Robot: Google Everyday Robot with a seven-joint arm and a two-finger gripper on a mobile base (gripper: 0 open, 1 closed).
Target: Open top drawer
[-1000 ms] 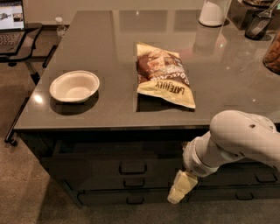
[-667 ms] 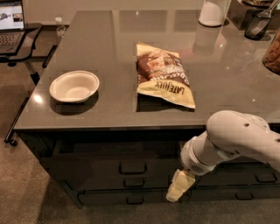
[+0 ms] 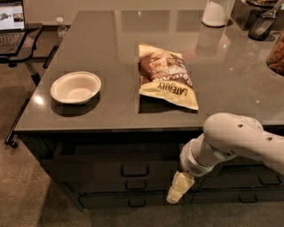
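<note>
The top drawer (image 3: 102,166) is a wide dark grey front just under the countertop's front edge, with a small rectangular loop pull (image 3: 134,170) at its centre. My gripper (image 3: 173,197) is pale cream and hangs from the white arm (image 3: 230,142). It points down and to the left in front of the drawer stack. It is to the right of the pull and below it, level with the lower drawers, and it touches nothing that I can see.
Two slimmer drawer fronts with like pulls (image 3: 135,185) lie below the top drawer, and more drawers (image 3: 270,181) are at the right. On the countertop (image 3: 111,53) are a white bowl (image 3: 76,87), a chip bag (image 3: 166,75) and a white jug (image 3: 216,12). A laptop (image 3: 12,17) stands at far left.
My arm and gripper have shifted slightly to the left, toward the drawer pulls. The drawers and the countertop things have not moved.
</note>
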